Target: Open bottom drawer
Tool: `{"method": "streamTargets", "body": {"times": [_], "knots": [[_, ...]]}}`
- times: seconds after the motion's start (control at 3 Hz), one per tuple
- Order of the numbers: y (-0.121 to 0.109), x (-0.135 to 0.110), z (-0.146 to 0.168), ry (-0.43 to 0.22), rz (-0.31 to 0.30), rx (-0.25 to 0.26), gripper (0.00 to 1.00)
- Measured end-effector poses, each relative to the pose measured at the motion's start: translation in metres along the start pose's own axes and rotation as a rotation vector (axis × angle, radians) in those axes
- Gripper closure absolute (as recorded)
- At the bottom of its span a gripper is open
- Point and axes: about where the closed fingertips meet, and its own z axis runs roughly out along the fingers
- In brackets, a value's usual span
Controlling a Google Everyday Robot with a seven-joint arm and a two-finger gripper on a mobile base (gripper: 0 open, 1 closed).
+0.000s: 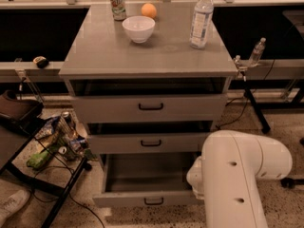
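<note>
The grey cabinet (147,65) has three drawers, each with a small black bar handle. The bottom drawer (147,198) stands pulled well out, its plain grey inside (145,172) showing and its handle (154,202) near the lower edge of the view. Above it the middle drawer (151,143) and top drawer (151,107) sit slightly ajar. My white arm (240,175) fills the lower right, right beside the bottom drawer's right end. The gripper itself is hidden behind the arm.
On the cabinet top stand a white bowl (138,28), an orange (149,10), a can (118,4) and a water bottle (201,18). A black folding stand with snack bags (57,137) sits at the left. A small bottle (257,51) stands on the right rail.
</note>
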Motion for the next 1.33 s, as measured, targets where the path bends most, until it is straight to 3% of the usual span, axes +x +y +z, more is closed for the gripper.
{"method": "streamTargets", "body": {"times": [0.33, 1.33], "knots": [[-0.0001, 0.0001, 0.0004, 0.000, 0.000, 0.000, 1.00], [-0.0001, 0.0001, 0.0004, 0.000, 0.000, 0.000, 0.35]]}}
